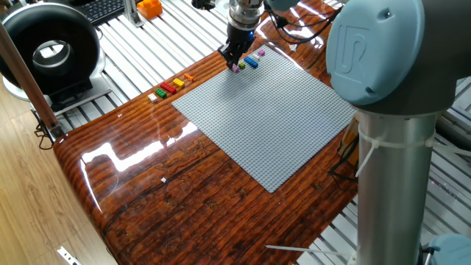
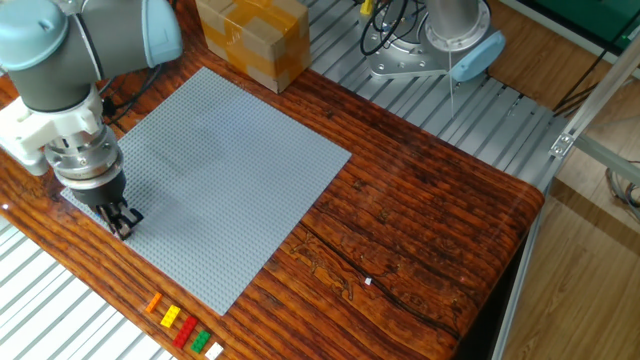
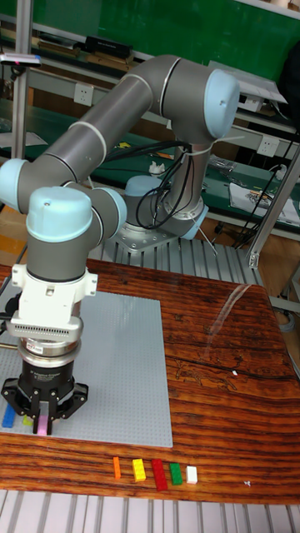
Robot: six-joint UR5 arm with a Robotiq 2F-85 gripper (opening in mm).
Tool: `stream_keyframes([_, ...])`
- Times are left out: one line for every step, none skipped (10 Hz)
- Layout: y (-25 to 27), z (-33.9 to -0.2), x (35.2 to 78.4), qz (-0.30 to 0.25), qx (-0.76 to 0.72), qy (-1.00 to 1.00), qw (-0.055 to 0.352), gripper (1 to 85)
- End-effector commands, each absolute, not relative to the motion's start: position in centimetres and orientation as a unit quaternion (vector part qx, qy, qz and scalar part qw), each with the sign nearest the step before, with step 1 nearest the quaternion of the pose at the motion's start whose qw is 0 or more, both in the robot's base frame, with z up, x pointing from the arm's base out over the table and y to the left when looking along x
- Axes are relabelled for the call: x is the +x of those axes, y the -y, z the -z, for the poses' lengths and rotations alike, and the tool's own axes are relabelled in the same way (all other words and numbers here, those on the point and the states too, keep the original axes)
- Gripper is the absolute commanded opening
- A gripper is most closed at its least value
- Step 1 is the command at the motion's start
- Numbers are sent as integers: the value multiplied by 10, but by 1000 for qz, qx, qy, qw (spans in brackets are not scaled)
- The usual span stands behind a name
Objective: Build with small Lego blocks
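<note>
Gripper (image 3: 42, 426) stands over the near-left corner of the baseplate (image 1: 268, 118), fingers clamped on a pink block (image 3: 42, 430). Placed blocks (image 1: 250, 60) lie just beside it on that corner; spare blocks (image 3: 154, 472) sit in a row on the bench (image 2: 430, 220) off the baseplate's edge. Advice: descend vertically, align studs (release only once seated).

arm: one UR5, grey links with pale blue joint caps, folded in a high arch | wrist: vertical, pointing straight down | tool (image 3: 42, 418): low, fingers (image 2: 119, 223) close together, gripping a pink block
</note>
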State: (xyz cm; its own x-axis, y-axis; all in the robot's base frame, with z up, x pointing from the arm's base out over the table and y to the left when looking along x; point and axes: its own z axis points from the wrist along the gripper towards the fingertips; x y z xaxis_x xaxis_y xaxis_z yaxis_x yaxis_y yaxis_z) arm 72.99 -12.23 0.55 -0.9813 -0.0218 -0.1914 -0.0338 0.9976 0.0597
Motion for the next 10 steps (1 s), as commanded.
stream_keyframes([126,-4,730,-27,2,-994,102,10])
stream_keyframes([129,-11,724,-22,5,-995,92,10])
stream_keyframes([130,-18,720,-22,7,-996,86,10])
stream_keyframes([126,-21,722,-26,14,-996,85,10])
stream_keyframes([120,-22,722,-29,18,-996,85,10])
stream_keyframes([117,-22,721,-30,20,-996,84,10])
stream_keyframes([113,-23,722,-33,21,-996,84,10])
stream_keyframes([109,-25,723,-34,25,-996,83,10])
stream_keyframes([104,-27,723,-36,29,-995,83,10])
stream_keyframes([101,-27,722,-42,28,-995,84,10])
